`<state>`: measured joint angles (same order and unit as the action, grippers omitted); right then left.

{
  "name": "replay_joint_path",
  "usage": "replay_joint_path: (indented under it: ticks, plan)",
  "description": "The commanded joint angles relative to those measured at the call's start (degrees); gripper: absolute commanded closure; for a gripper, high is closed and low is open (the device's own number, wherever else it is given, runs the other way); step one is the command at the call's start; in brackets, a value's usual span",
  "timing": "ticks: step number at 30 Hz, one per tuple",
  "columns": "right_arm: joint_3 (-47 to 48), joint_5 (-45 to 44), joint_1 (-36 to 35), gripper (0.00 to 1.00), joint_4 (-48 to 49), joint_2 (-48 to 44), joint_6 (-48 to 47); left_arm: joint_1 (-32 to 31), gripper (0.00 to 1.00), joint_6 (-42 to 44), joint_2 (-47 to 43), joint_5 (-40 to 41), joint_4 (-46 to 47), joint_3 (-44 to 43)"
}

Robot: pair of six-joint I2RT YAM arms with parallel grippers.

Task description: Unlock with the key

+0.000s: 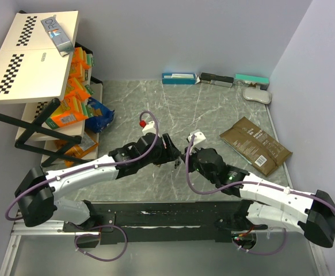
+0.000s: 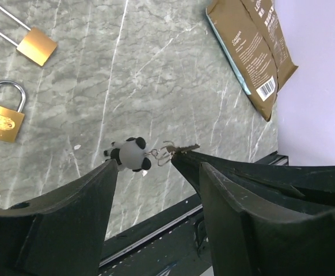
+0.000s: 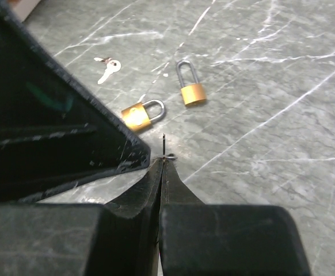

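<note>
My right gripper (image 3: 164, 160) is shut on a small key (image 3: 164, 144), whose blade pokes up edge-on from its tips. In the left wrist view the same key (image 2: 185, 148) hangs on a ring with a black-and-white panda charm (image 2: 132, 154). My left gripper (image 2: 159, 165) is open, and the panda dangles between its fingertips, close to the left one. A brass padlock (image 3: 141, 113) and a long-shackled brass padlock (image 3: 191, 89) lie on the marble table beyond the key. From above, both grippers (image 1: 179, 154) meet mid-table and hide the locks.
A loose silver key (image 3: 107, 68) lies past the padlocks. A brown pouch (image 1: 255, 145) lies on the right. Flat boxes (image 1: 179, 78) and a white object (image 1: 257, 95) line the back wall. A shelf of snack packs (image 1: 69, 103) stands at the left.
</note>
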<state>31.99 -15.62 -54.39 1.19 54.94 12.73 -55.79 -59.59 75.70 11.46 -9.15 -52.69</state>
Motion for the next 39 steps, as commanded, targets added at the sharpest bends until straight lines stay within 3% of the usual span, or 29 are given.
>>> replay_joint_path:
  ticks: [1,14,21,34,39]
  plan:
    - [2.7,-4.6,-1.2,1.0,0.9,0.3,-0.6,-1.1,0.36,-2.4,0.8,2.8,2.8,-2.9]
    - [3.4,-6.3,-2.4,1.0,0.5,1.7,-0.3,-2.7,0.38,-2.0,5.5,7.4,3.6,-6.4]
    - [3.9,-8.0,-3.1,1.0,0.3,2.2,-1.0,-2.9,0.58,-1.2,9.3,7.2,1.2,-8.9]
    - [5.3,-12.6,-5.5,1.0,-0.7,4.6,-2.4,-3.1,0.74,-0.9,11.9,6.9,0.8,-10.5]
    - [5.9,-13.2,-5.8,1.0,-0.9,5.6,-2.4,-3.1,0.95,-0.4,12.4,5.6,1.8,-10.1]
